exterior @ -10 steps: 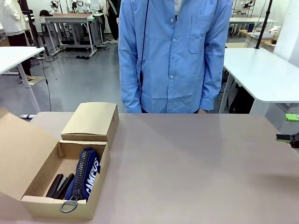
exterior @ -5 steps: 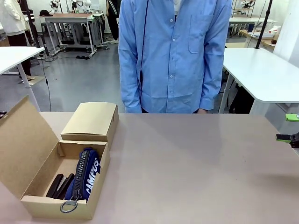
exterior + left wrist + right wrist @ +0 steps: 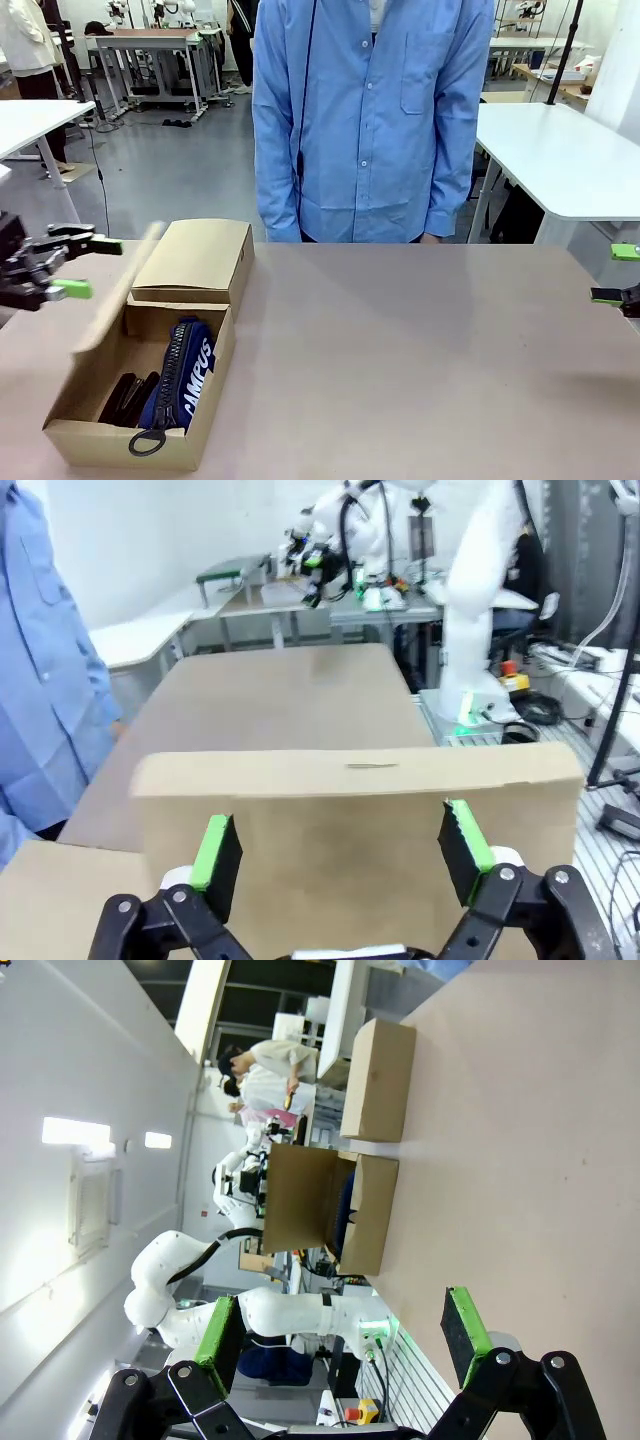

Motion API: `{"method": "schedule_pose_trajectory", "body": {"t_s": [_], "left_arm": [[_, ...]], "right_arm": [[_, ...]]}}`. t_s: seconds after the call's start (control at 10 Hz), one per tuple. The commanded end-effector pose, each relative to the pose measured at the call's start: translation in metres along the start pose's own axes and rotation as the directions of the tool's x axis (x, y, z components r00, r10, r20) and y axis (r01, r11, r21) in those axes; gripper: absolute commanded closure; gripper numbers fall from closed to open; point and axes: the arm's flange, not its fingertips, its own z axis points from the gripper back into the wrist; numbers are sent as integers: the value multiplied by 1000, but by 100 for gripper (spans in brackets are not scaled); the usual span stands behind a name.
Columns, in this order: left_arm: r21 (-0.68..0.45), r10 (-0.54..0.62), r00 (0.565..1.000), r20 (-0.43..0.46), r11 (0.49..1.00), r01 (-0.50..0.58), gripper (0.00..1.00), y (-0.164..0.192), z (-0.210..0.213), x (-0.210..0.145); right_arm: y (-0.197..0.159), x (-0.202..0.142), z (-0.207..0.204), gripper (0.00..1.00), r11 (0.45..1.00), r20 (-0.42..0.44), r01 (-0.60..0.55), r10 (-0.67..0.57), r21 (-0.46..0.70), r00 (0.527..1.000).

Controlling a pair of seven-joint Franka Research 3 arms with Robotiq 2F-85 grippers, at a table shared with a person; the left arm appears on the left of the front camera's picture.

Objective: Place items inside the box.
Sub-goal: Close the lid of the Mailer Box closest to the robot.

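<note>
At far left we see the left gripper (image 3: 72,266), fingers spread and holding nothing, right behind the raised lid flap (image 3: 115,290) of the open box (image 3: 120,440). Whether the pads touch the flap we cannot tell. Inside the box lies the navy CAMPUS pencil case (image 3: 187,376), with the black staplers (image 3: 128,398) beside it on its left. A second, closed box (image 3: 195,260) touches the far end. The person (image 3: 372,120) stands across the table (image 3: 420,360). At far right the right gripper (image 3: 622,272) hangs released, empty.
</note>
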Motion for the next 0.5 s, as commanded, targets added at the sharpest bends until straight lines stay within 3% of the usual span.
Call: {"method": "schedule_pose_trajectory", "body": {"t_s": [0.0,0.2,0.4], "left_arm": [[99,-34,998,-51,994,38,0,-19,-51,-18],[58,-23,991,-134,998,31,0,-24,-78,-51],[91,-69,973,-222,992,91,0,-31,-88,-77]], "right_arm": [[1,-1,0,0,1000,-10,-16,16,7,1000],[1,-1,0,0,1000,-10,-16,16,7,1000],[1,-1,0,0,1000,-10,-16,16,7,1000]]}}
